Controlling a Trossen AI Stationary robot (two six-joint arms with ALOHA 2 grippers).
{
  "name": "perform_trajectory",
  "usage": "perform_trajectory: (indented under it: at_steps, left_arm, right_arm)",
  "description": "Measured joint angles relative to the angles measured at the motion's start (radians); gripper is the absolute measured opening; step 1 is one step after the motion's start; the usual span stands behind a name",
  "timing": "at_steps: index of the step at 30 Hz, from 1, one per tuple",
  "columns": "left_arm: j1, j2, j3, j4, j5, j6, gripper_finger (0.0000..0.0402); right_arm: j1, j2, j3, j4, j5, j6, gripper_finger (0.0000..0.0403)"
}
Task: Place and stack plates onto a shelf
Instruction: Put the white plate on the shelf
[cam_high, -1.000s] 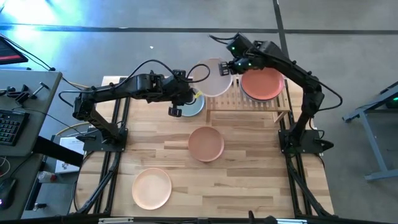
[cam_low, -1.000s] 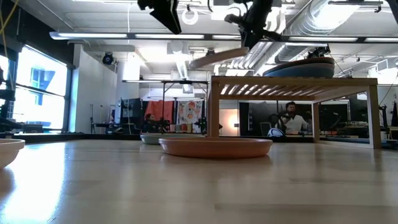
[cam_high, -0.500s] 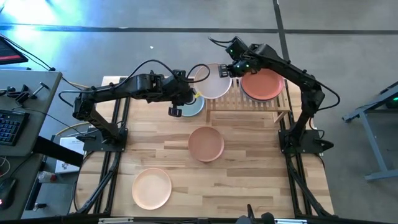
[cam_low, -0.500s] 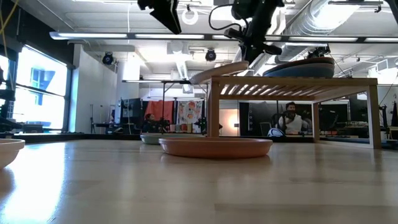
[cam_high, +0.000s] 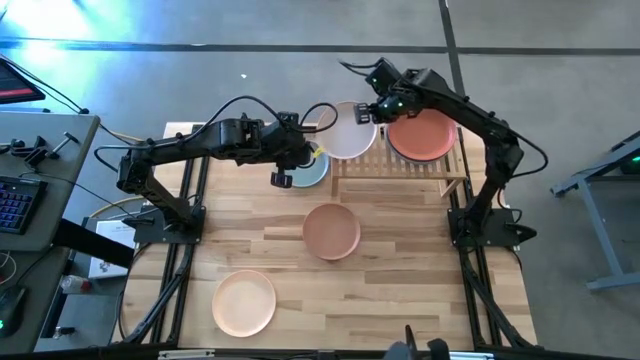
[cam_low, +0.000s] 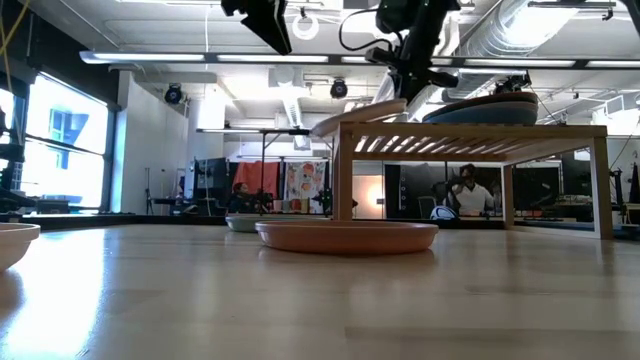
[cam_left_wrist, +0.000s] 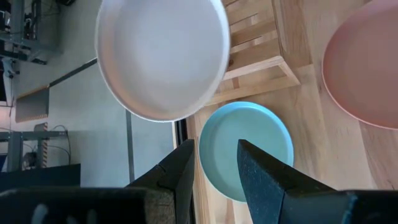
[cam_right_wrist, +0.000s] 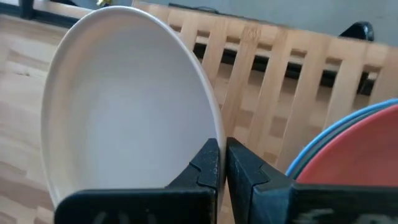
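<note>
My right gripper (cam_high: 366, 113) is shut on the off-white plate (cam_high: 346, 131), held tilted over the left end of the slatted wooden shelf (cam_high: 400, 166). In the low view the plate (cam_low: 358, 112) sits at the shelf's top left corner (cam_low: 345, 127); whether they touch I cannot tell. An orange-red plate (cam_high: 421, 135) lies on a blue one on the shelf's right half. My left gripper (cam_high: 290, 165) hangs open above a pale blue-green plate (cam_left_wrist: 245, 149) that lies flat on the table left of the shelf. My right gripper pinches the off-white plate's rim (cam_right_wrist: 213, 134) between its two fingers, on the side nearest the stacked plates. The fingers come slanting down from above and the far right. The plate is tilted, its held side higher and its free side (cam_low: 318, 127) lower.
A tan-pink plate (cam_high: 332, 230) lies on the table in front of the shelf, and a peach plate (cam_high: 245, 302) near the front left. The shelf's left half (cam_right_wrist: 280, 74) shows bare slats. People sit in the room beyond the table.
My right gripper has moved down and slightly toward the table's right, bringing the off-white plate from above the shelf's left end down to the level of the shelf top. The plate stays tilted. The left arm has kept still.
</note>
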Motion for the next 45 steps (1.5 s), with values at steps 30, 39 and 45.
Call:
perform_trajectory:
  at_steps: [30,39,45]
  left_arm:
    - [0.000,-0.001,0.000,0.000,0.001,0.000,0.0108]
    - [0.000,-0.001,0.000,0.001,0.001,0.000,0.0108]
    - [0.008,-0.001,0.000,0.000,0.002,-0.001,0.0108]
  right_arm:
    - [-0.015,-0.050,0.001,0.014,0.022,-0.006,0.0000]
    - [-0.002,-0.051,-0.120,0.164,0.012,0.049,0.0000]
    - [-0.005,-0.065,-0.135,0.114,0.023,0.055,0.0000]
